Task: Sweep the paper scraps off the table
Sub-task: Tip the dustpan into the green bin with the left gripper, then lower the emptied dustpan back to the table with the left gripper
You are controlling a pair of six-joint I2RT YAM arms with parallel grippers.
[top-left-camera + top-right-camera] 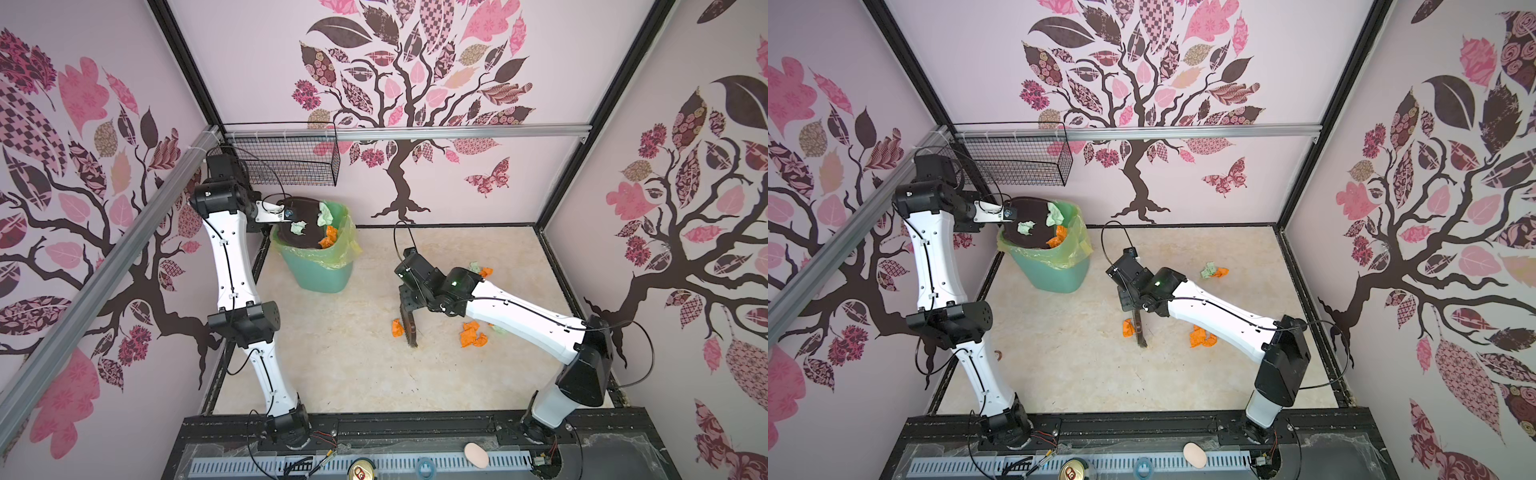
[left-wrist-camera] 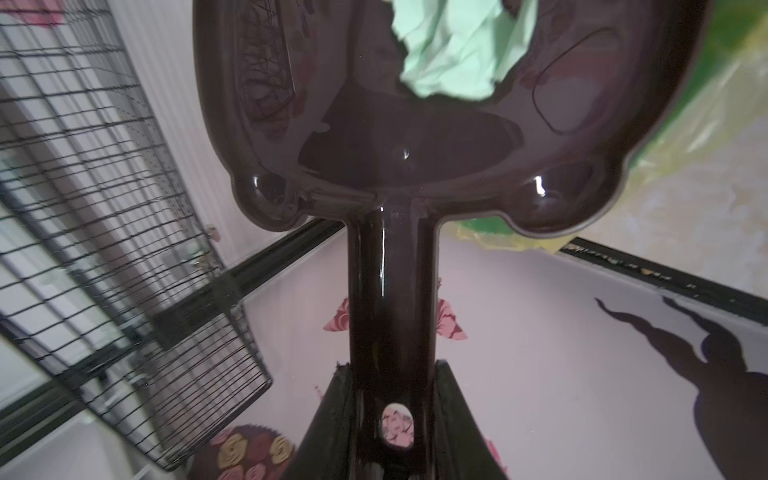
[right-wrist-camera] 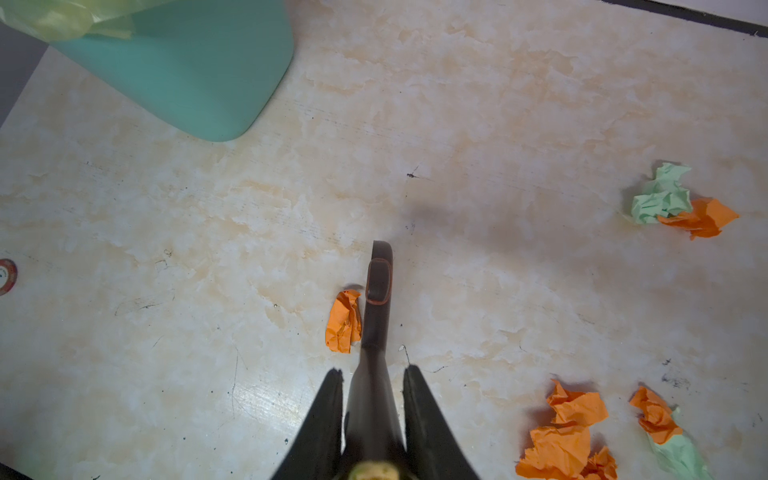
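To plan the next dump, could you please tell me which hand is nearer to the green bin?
Left. The left hand is at the bin's rim, holding the dustpan over it; the right hand holds the brush well off to the side.

The bin stands at the far left corner of the desk. The dustpan sits over the bin's mouth, with paper scraps on it and more inside the bin. The wire basket hangs above and behind the bin. The brush stands near the desk's middle. A single scrap lies just left of it. A cluster of scraps lies to its right. A pair of scraps lies farther back, toward the right edge.
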